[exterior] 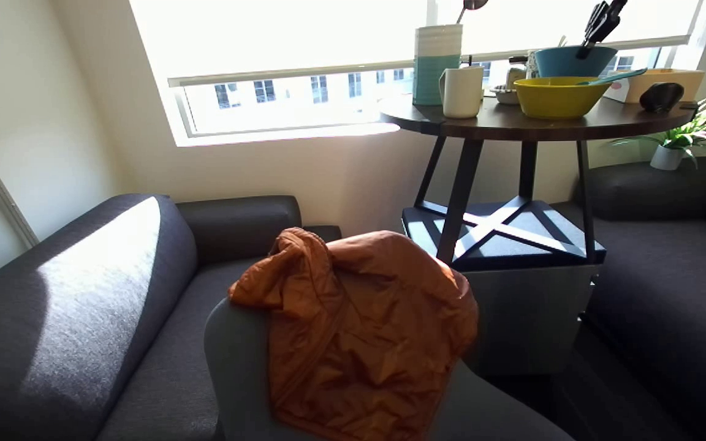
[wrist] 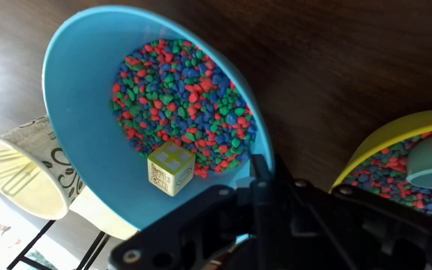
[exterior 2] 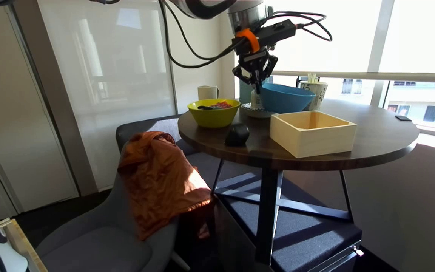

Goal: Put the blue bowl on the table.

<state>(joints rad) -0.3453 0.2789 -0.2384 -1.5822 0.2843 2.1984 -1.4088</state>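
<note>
Left to right from where I'm standing: yellow bowl [exterior 2: 213, 115] first, with a rounded black thing [exterior 2: 237, 135] just beside it (no idea what that is). I'd steer away from both. Then the patterned dish [exterior 2: 254, 113], which bugs me most, because it's so near the blue bowl [exterior 2: 287, 99] that a lazy drop could land half on it.

The gripper [exterior 2: 259, 90] has the left part of the blue bowl's rim pinched between its tips. I'd guess the bowl is up off the table [exterior 2: 380, 128], but the yellow bowl and the wooden box [exterior 2: 325, 139] hide its base, so don't hold me to it. It's tilted, sloping down away from the pinch, and it's loaded: coloured pebbles [wrist: 186, 108] and a picture cube [wrist: 171, 168]. So slow and smooth. Pick a spot where the whole base fits, touch the low side down first, let the rest follow flat, and only then part the tips. Let go early and you've probably got pebbles everywhere.

Further right, the paper cup [exterior 2: 317, 90] stands just behind the bowl, and the wooden box sits in front. If you're going that way, I'd lift over the box wall and swing wide of the cup; it looks easy to tip.
</note>
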